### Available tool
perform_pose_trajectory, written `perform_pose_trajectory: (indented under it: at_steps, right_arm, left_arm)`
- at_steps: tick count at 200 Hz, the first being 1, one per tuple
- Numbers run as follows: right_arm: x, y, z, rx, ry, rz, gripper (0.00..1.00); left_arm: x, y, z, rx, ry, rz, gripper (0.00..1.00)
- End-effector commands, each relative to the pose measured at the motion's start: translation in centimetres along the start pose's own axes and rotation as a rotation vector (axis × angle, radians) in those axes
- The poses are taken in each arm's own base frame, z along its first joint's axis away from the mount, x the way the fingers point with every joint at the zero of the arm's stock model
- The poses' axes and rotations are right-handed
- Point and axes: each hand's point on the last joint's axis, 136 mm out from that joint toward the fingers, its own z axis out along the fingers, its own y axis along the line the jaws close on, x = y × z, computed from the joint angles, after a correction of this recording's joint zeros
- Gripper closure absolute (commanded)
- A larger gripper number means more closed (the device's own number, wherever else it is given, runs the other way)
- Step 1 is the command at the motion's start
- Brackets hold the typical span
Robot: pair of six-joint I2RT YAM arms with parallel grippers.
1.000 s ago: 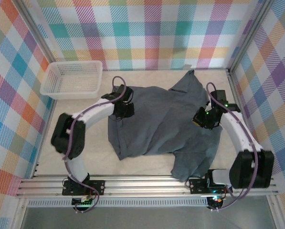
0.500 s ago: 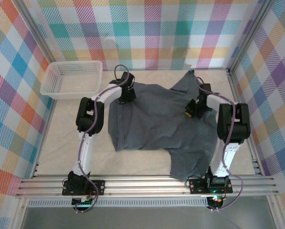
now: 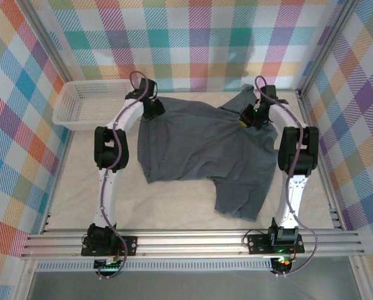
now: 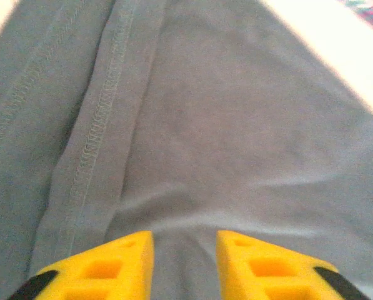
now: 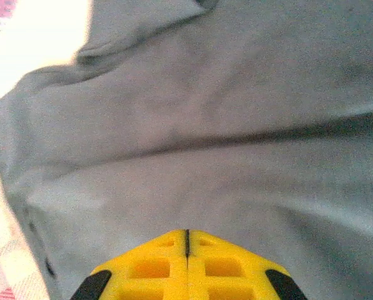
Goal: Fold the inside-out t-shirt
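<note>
Two claws: both at the far edge of the inside-out t-shirt (image 3: 198, 144); left claw (image 3: 154, 107) at 11 o'clock on the worktop (image 3: 80, 187), right claw (image 3: 248, 115) at 1 o'clock.
Left claw state: released; yellow fingers (image 4: 111, 269) parted over grey cloth, beside a stitched seam (image 4: 92, 137).
Right claw state: clenched on the cloth, tips pressed together.
Shirt: spread mid-worktop, one sleeve trailing toward 5 o'clock.
Basket (image 3: 86, 94): white mesh, 10 o'clock, just beside the left claw.
</note>
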Motion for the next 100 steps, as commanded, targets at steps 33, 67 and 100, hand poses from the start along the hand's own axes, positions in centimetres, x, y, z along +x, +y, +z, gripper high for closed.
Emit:
perform_pose_trajectory:
  at_steps: [33, 67, 100]
  right_arm:
    - [12.9, -7.5, -12.3, 0.150, -0.105, 0.046, 0.89]
    - [19.2, -15.7, -15.5, 0.361, -0.171, 0.185, 0.58]
    - [21.4, -18.2, -13.1, 0.375, -0.077, 0.213, 0.46]
  left_arm:
    - [6.1, -4.5, -20.4, 0.177, -0.173, 0.158, 0.62]
    - [14.7, 0.2, -21.3, 0.160, -0.098, 0.135, 0.61]
    - [20.6, 4.4, -19.5, 0.081, 0.011, 0.138, 0.60]
